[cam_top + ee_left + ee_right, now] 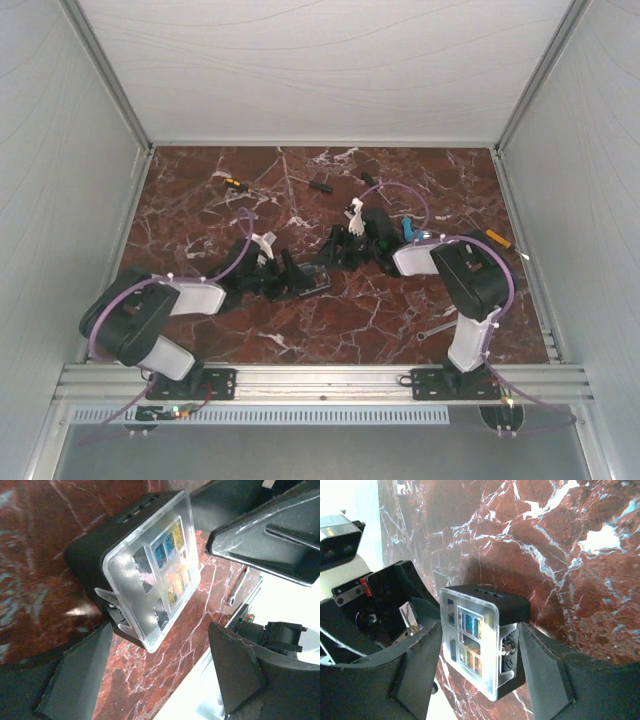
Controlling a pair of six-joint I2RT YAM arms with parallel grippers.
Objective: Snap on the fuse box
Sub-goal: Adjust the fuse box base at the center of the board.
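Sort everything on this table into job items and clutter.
For the job:
- fuse box
- clear lid
- left gripper
- right gripper

Just lying about:
- black-handled screwdriver
- orange-handled screwdriver
- wrench

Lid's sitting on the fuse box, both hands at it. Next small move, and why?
Probably press the left hand onto the clear lid to seat it. The right hand appears to brace the fuse box on both sides, the lid sits over the box, and its side tab looks unlatched in the left wrist view, though I can't be sure.
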